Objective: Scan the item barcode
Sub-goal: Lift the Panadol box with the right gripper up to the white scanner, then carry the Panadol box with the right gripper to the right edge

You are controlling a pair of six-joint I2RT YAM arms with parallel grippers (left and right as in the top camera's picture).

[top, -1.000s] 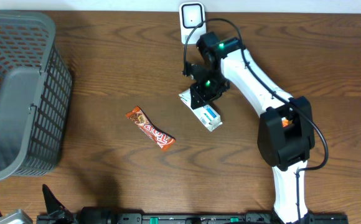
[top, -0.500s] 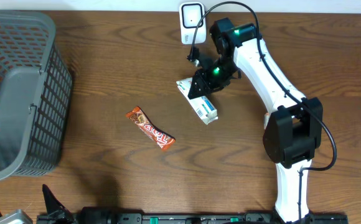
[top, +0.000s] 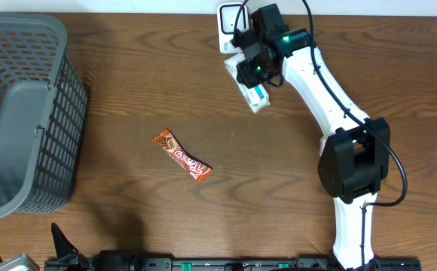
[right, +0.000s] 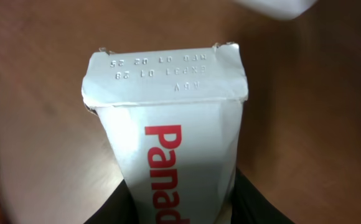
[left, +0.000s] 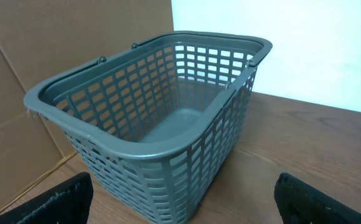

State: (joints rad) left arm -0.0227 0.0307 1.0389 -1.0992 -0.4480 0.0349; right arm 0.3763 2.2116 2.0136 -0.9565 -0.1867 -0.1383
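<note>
Presenting step: right end effector [top: 250, 75] clamped on white box [top: 258, 96] beside far scanner [top: 232, 18]; left end effector [left: 183, 199] spread wide. Next: angling barcode toward scanner.

Open table [top: 143, 83] between basket [top: 62, 135], wrapper [top: 181, 156], scanner [top: 231, 21]

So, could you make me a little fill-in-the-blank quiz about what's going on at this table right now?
1. The right fingers hold a white box with ____ lettering close to the scanner.
2. The grey basket is ____ inside.
3. The left fingers face the basket, spread wide ____.

Missing words: red; empty; open.
</note>
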